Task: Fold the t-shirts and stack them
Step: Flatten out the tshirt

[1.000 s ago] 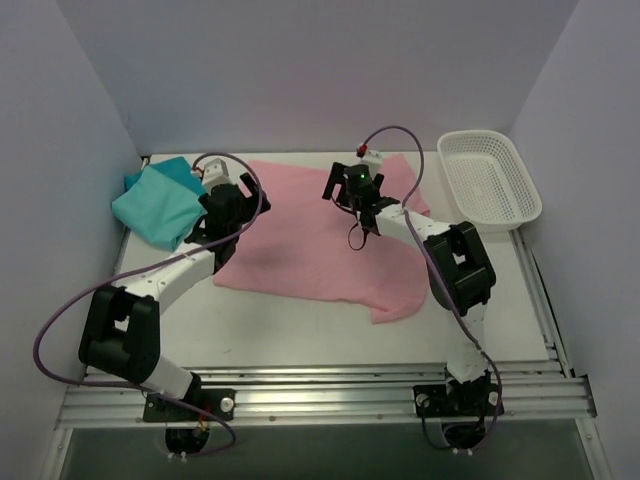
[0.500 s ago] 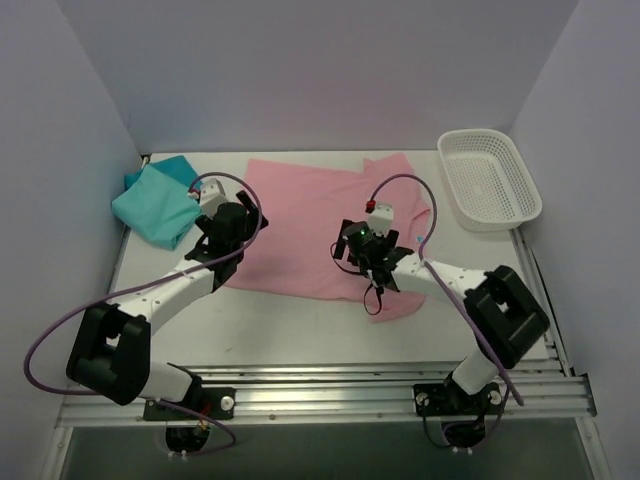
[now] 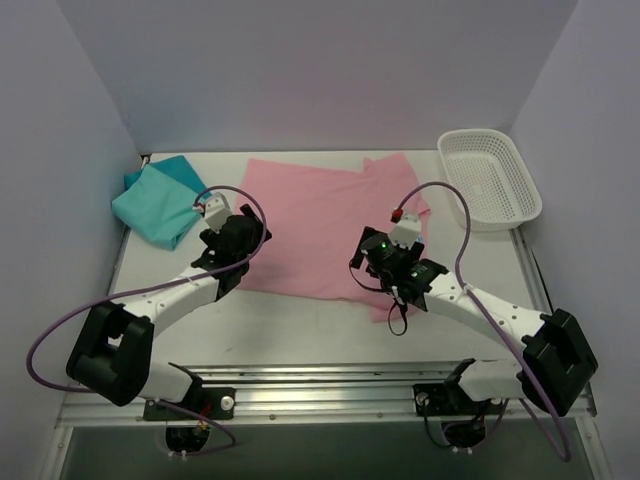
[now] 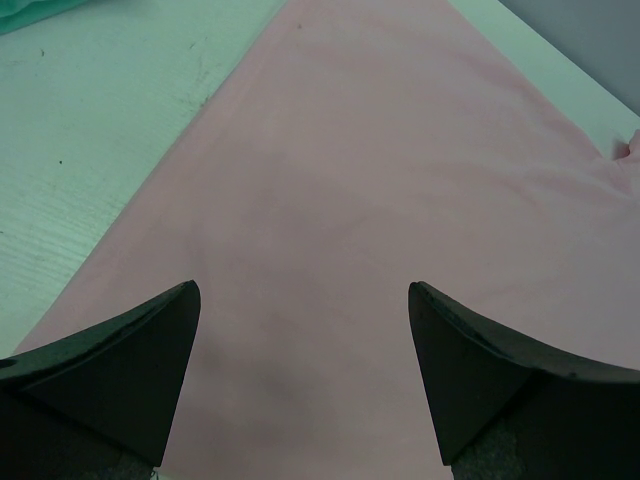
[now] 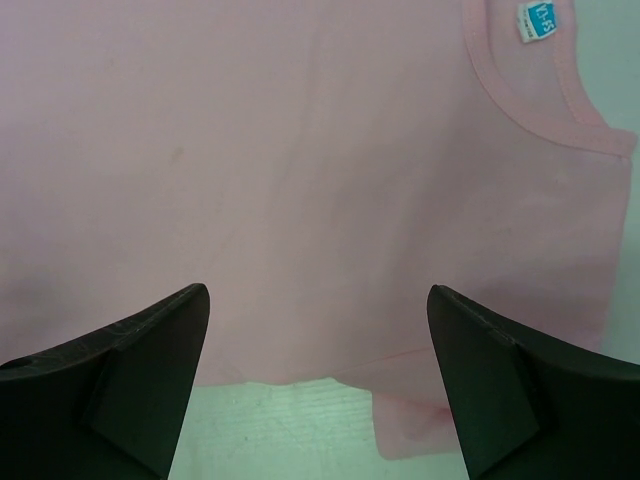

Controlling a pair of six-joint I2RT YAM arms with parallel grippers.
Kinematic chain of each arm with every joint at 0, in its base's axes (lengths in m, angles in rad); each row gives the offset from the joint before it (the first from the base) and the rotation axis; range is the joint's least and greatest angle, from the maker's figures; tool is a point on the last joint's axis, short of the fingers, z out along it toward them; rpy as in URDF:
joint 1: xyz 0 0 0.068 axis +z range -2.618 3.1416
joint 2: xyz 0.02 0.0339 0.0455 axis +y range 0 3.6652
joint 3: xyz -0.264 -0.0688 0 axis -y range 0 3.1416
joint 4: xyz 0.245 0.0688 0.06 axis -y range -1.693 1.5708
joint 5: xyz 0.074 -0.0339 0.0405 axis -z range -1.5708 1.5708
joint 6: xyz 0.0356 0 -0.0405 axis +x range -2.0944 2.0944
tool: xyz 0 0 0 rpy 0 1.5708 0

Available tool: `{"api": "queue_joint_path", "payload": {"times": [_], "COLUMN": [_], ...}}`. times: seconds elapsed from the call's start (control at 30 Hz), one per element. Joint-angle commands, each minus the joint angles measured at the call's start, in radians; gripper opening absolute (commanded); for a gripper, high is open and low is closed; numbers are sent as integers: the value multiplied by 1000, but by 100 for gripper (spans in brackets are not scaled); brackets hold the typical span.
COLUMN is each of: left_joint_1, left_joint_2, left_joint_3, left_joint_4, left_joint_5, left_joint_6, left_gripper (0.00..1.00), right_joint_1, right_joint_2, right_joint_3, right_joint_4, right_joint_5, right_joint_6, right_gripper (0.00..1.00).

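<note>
Starting widest, with the bench (image 3: 300, 335): looks pale and smooth, so could let cloth slide instead of creasing under a sideways drag. Next, the pink t-shirt (image 3: 310, 215), spread flat across the middle of that bench, hem end to the left, collar end to the right: risks a crooked fold through lifting one end sooner or higher than the other, and risks bunching through pinching only the top layer. Then the teal t-shirt (image 3: 155, 205), lying in a compact bundle at the far left corner, near the pink hem but apart from it: might get nudged out of shape by a wide left-arm sweep, spoiling the base of the stack. Then the left fingers (image 4: 120, 380), spread wide and holding nothing, hovering over pink cloth close to its left edge: could close on bare bench, or miss the edge by descending too far inboard. Likewise the right fingers (image 5: 120, 370), also released and empty, poised over the near edge beside the sleeve (image 5: 410, 425): could catch that loose sleeve alone and drag it out rather than raising the body. Smallest, the collar (image 5: 540, 100) and blue neck label (image 5: 537, 20): likely to end up off-centre or exposed after an uneven fold.
</note>
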Motion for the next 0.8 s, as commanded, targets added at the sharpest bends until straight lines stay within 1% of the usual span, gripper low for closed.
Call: {"api": "queue_joint_path", "payload": {"times": [0.0, 0.03, 0.07, 0.17, 0.3, 0.4, 0.5, 0.6, 0.77], "left_joint_1": [-7, -7, -7, -7, -13, -23, -33, -39, -42], "left_joint_2": [-5, -5, -5, 0, 9, 7, 4, 0, -22], "left_joint_3": [31, 29, 28, 15, 6, -6, -17, -25, -41], "left_joint_4": [29, 29, 32, 50, 63, 73, 76, 73, 73], "left_joint_5": [-29, -27, -27, -21, -11, -14, -18, -20, -34], "left_joint_6": [-1, 2, 2, 0, -17, -32, -47, -55, -55], "left_gripper": [94, 94, 94, 94, 94, 94, 94, 94, 94], "right_joint_1": [21, 30, 41, 99, 223, 277, 323, 359, 365], "right_joint_2": [-90, -161, -199, -308, -464, -529, -517, -478, -412], "right_joint_3": [-21, -46, -96, -155, -251, -293, -321, -345, -400], "right_joint_4": [-117, -123, -137, -221, -338, -393, -421, -404, -307], "right_joint_5": [-14, -38, -79, -123, -114, -118, -109, -103, -63], "right_joint_6": [58, 68, 77, 146, 302, 364, 413, 450, 477], "right_gripper": [86, 86, 83, 82, 82, 81, 81, 81, 82]}}
